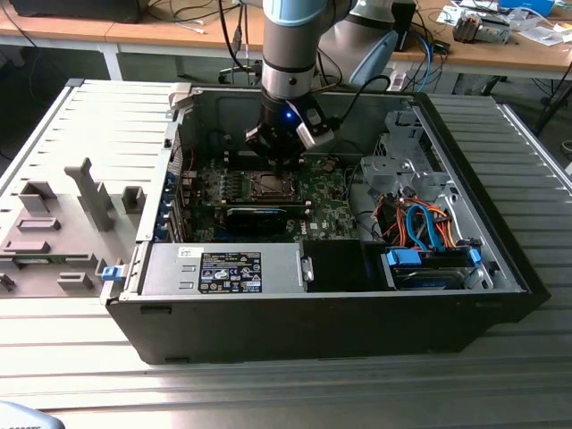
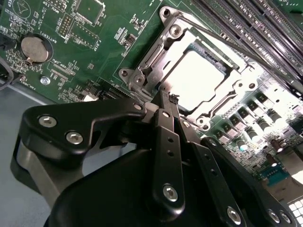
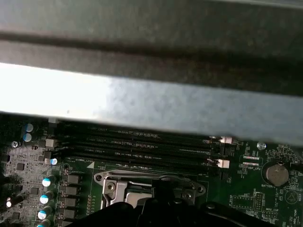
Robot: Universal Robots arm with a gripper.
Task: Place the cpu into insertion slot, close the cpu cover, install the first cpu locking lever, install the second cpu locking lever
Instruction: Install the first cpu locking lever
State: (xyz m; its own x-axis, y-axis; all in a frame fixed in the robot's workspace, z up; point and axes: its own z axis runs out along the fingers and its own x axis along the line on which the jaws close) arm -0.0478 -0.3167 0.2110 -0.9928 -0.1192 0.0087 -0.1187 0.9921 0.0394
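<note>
Legible text on the motherboard: "BATTERY" beside the coin battery.

**Item count, open computer case**

One computer case (image 1: pixel 268 331); one green motherboard (image 2: pixel 94 42); one cpu (image 2: pixel 196 80) under one cpu cover (image 2: pixel 156 54); one coin battery (image 2: pixel 34 49); four memory slots (image 3: pixel 137 146); one gripper (image 2: pixel 163 101); one robot arm (image 1: pixel 290 54)

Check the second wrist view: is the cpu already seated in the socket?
Yes, the cpu lies flat inside the insertion slot, its bright metal top showing through the window of the cpu cover lying over it.
</note>
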